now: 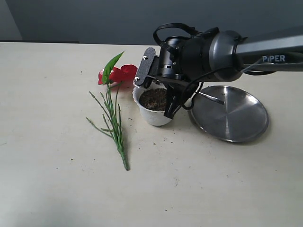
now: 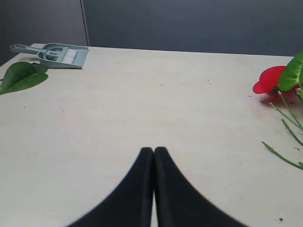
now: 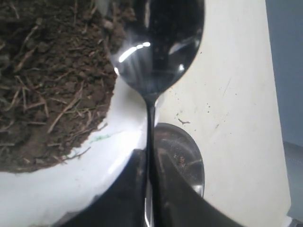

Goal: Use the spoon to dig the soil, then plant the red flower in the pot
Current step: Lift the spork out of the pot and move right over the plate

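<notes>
Digging step: right gripper [image 3: 148, 163] pinched spoon [image 3: 156, 47] handle, bowl at soil [image 3: 52, 75] edge; next likely needs tip driven down

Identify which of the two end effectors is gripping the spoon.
The right end effector, pinching the thin handle of the spoon at the rim of the pot; the left end effector is shut on nothing above the table.

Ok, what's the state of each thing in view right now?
pot: upright on the table
soil: in the pot, near the rim
spoon: held, bowl over the pot's rim by the soil
right gripper: shut on the spoon's handle
left gripper: shut, empty, above bare table
red flower: lying flat beside the pot, unplanted
steel plate: flat on the table
</notes>
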Robot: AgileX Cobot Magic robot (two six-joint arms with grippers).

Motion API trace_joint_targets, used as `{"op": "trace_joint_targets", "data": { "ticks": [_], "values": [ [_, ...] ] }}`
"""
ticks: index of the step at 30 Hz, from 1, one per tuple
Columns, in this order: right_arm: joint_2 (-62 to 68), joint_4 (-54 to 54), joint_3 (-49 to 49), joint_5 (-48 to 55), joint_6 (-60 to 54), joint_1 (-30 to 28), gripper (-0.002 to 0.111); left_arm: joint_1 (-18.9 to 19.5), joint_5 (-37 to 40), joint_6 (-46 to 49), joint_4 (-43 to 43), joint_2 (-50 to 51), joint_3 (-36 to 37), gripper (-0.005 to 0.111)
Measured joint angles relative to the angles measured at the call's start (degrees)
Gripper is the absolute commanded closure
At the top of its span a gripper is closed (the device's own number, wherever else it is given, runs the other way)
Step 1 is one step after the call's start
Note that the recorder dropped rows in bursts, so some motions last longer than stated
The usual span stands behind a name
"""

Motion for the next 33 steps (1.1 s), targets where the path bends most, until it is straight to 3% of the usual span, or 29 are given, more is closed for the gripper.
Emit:
{"op": "trace_joint_targets", "data": {
  "ticks": [15,33],
  "values": [
    [-2.4,4.3,0.0,0.4,14.4,0.0,0.109,0.0,0.0,0.0,0.0,0.0,0.0,0.107],
    [-4.6,6.4,0.0,-4.1,19.3,0.0,0.109,0.0,0.0,0.0,0.0,0.0,0.0,0.107]
  ]
}}
